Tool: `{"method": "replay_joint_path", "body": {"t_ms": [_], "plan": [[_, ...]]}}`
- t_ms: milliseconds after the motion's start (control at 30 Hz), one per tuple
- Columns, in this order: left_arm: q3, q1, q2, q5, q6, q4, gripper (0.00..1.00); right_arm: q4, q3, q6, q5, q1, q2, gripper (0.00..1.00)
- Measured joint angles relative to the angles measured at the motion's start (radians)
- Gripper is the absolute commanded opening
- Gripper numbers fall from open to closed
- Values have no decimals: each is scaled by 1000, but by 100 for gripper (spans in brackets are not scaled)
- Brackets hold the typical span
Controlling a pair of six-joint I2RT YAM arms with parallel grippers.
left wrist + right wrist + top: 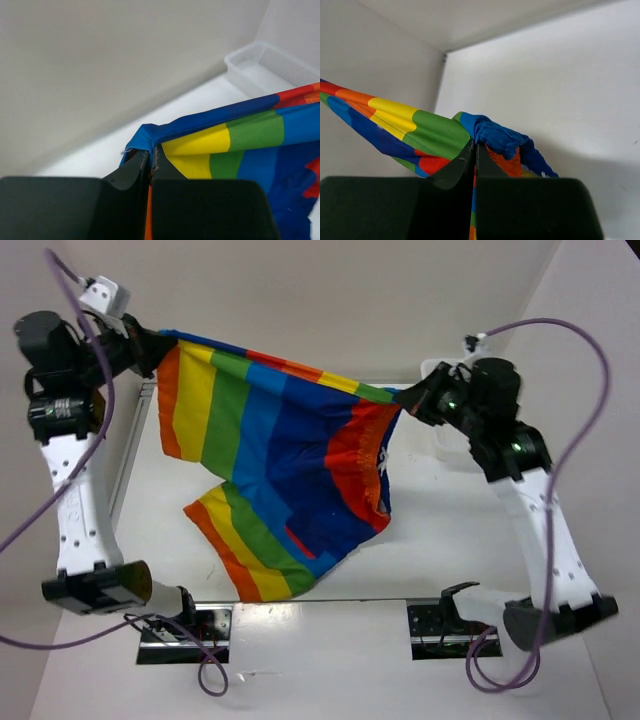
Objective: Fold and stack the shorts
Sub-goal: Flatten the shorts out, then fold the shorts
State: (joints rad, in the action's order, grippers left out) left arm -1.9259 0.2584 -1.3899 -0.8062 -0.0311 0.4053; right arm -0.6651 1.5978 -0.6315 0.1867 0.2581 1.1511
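Note:
The rainbow-striped shorts (270, 455) hang spread in the air between my two grippers, above the white table. My left gripper (152, 348) is shut on the shorts' upper left corner; the left wrist view shows its jaws (150, 152) pinching the blue hem of the shorts (240, 127). My right gripper (412, 395) is shut on the upper right corner by the gathered waistband; the right wrist view shows its jaws (474, 147) clamped on bunched blue and orange fabric of the shorts (505, 140). The lower leg hangs down toward the table's near side.
A white mesh basket (270, 62) (440, 445) stands at the back right of the table, partly hidden behind the right arm in the top view. White walls enclose the table on the left, back and right. Purple cables loop beside both arms.

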Motion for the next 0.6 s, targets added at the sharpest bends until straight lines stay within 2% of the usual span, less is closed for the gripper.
{"method": "replay_joint_path", "body": {"t_ms": [133,267,467,600], "plan": [[143,1,-103,45,1,0,0,65,-58,0,1,0,186,0],[223,3,-207,80,2,-32,0,109,-35,1,-3,0,378,0],[206,9,-379,116,2,-97,0,140,155,3,-9,-1,703,0],[182,12,-415,126,2,-115,0,138,270,5,-11,-1,821,0]]}}
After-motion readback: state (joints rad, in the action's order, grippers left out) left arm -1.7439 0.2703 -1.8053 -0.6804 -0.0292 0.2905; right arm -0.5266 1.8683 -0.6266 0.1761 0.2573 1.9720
